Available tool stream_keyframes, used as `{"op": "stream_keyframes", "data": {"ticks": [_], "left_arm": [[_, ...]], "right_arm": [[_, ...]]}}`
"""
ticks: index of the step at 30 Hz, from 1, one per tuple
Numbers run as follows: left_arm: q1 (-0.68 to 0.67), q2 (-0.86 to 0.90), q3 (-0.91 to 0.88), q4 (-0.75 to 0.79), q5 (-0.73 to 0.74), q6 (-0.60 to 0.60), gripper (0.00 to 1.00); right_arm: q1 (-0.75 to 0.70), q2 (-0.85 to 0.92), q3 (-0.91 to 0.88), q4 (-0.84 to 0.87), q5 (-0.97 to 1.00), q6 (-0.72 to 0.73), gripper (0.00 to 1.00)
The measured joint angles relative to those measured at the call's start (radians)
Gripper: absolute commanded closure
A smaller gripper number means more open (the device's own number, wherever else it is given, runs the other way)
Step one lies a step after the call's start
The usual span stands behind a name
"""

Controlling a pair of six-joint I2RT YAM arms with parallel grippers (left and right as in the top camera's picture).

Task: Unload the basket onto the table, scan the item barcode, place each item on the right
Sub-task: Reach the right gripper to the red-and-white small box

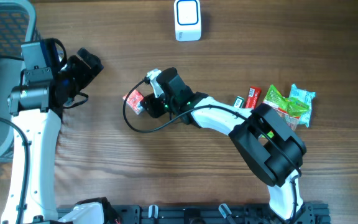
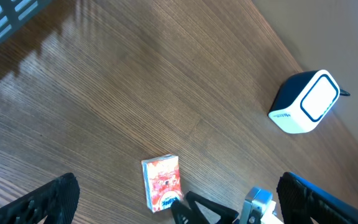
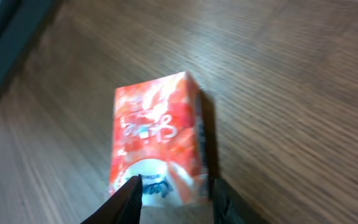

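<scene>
The item is a small red and white box (image 1: 133,99) lying flat on the wooden table left of centre, also seen in the left wrist view (image 2: 161,180). My right gripper (image 1: 143,105) reaches it from the right. In the right wrist view its two black fingers (image 3: 129,200) are part open at the box's near end (image 3: 157,134), so the right gripper (image 3: 176,190) is not shut on it. The white and blue barcode scanner (image 1: 188,20) stands at the table's far edge (image 2: 304,102). My left gripper (image 1: 89,64) hovers wide open and empty, to the left of the box (image 2: 180,208).
Several snack packets (image 1: 291,104) and a red bar (image 1: 253,96) lie at the right. A dark wire basket (image 1: 5,31) occupies the far left corner. The right arm's black cable (image 1: 135,127) loops over the table just in front of the box.
</scene>
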Motion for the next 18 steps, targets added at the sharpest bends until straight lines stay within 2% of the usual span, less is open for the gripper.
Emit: {"op": "stream_keyframes", "data": {"ticks": [4, 9, 12, 18], "left_arm": [[0.000, 0.000, 0.000, 0.000, 0.000, 0.000, 0.00], [0.000, 0.000, 0.000, 0.000, 0.000, 0.000, 0.00], [0.000, 0.000, 0.000, 0.000, 0.000, 0.000, 0.00], [0.000, 0.000, 0.000, 0.000, 0.000, 0.000, 0.00]], "right_arm": [[0.000, 0.000, 0.000, 0.000, 0.035, 0.009, 0.71], [0.000, 0.016, 0.000, 0.001, 0.050, 0.039, 0.70], [0.000, 0.037, 0.000, 0.011, 0.049, 0.060, 0.86], [0.002, 0.021, 0.008, -0.037, 0.072, 0.079, 0.91]]}}
